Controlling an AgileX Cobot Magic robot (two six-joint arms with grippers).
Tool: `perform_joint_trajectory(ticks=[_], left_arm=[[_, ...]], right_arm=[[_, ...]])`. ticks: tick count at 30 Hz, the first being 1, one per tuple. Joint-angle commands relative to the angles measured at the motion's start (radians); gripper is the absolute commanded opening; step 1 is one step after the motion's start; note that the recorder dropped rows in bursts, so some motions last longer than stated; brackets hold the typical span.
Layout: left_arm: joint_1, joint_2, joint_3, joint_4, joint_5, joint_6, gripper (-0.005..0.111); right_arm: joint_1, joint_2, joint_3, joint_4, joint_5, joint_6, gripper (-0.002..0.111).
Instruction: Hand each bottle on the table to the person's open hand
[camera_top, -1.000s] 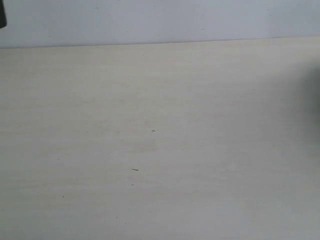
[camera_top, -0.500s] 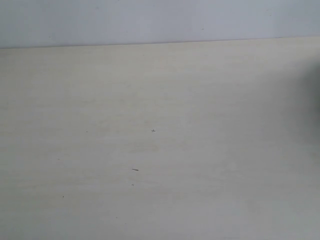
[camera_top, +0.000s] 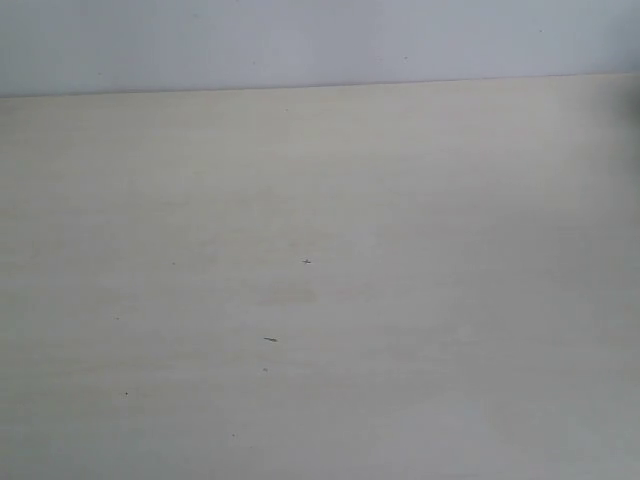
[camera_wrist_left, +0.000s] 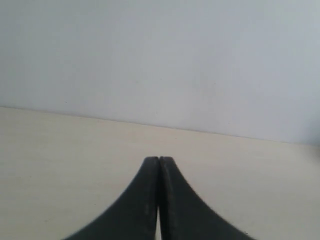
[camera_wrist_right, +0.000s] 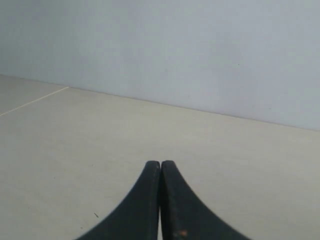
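On the table (camera_top: 320, 300) no bottle shows in any view, nor any open hand; there is only pale wood grain with a few dark specks (camera_top: 270, 339), running back to a plain wall (camera_top: 300, 40). The left gripper (camera_wrist_left: 159, 161) and right gripper (camera_wrist_right: 160, 165) hang over it, jaws pressed together, holding nothing. To my eye the handovers are either done or not begun. Best to hold both arms back until a bottle is in sight.
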Motion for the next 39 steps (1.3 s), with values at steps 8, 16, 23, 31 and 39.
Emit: perform_joint_trajectory(ticks=[8, 16, 23, 31, 39], left_arm=[[0.008, -0.006, 0.003, -0.011, -0.037, -0.166, 0.002], [0.072, -0.006, 0.003, -0.187, -0.037, 0.139, 0.002], [0.211, -0.006, 0.003, -0.335, -0.014, 0.328, 0.002], [0.222, -0.006, 0.003, -0.335, -0.009, 0.315, 0.002], [0.222, -0.006, 0.003, -0.335, -0.009, 0.317, 0.002]], right_arm=[[0.003, -0.005, 0.005, 0.000, -0.011, -0.002, 0.000], [0.003, -0.005, 0.005, 0.000, -0.011, -0.002, 0.000], [0.003, -0.005, 0.005, 0.000, -0.011, -0.002, 0.000], [0.003, -0.005, 0.005, 0.000, -0.011, -0.002, 0.000], [0.003, -0.005, 0.005, 0.000, -0.011, -0.002, 0.000]])
